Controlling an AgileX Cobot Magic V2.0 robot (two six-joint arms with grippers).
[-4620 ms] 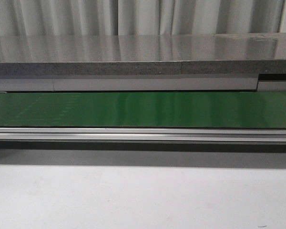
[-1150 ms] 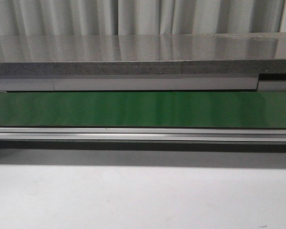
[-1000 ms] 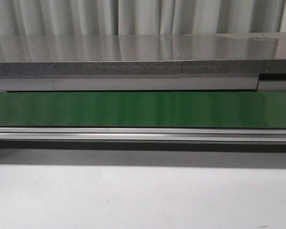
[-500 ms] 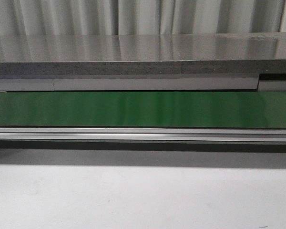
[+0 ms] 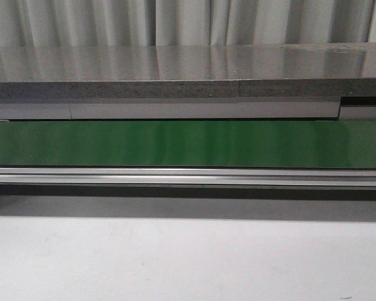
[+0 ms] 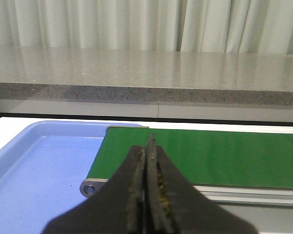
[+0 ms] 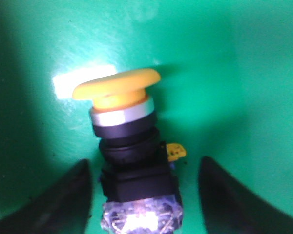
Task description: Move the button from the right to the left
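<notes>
Only one container shows: a shallow blue tray (image 6: 34,170) in the left wrist view, sitting just beside the end of the green belt (image 6: 205,156), and what shows of its floor holds nothing. The belt's end roller (image 6: 90,187) sits at the tray's inner edge. Behind both runs a grey speckled counter (image 6: 146,73) with pale curtains (image 6: 102,24) beyond it.

The left gripper (image 6: 147,195) hangs above the belt end with its two dark fingers pressed flat together, nothing between them.

The right gripper (image 7: 144,195) is spread wide, its dark fingers (image 7: 58,200) standing apart on either side of the button (image 7: 129,156). Neither finger touches it. The button lies on the green belt, its yellow cap (image 7: 116,87) pointing away from the fingers, a silver collar under the cap and a black boxy body with a small yellow tab at one side.

In the front view the green belt (image 5: 188,143) runs across, with neither arm visible.
</notes>
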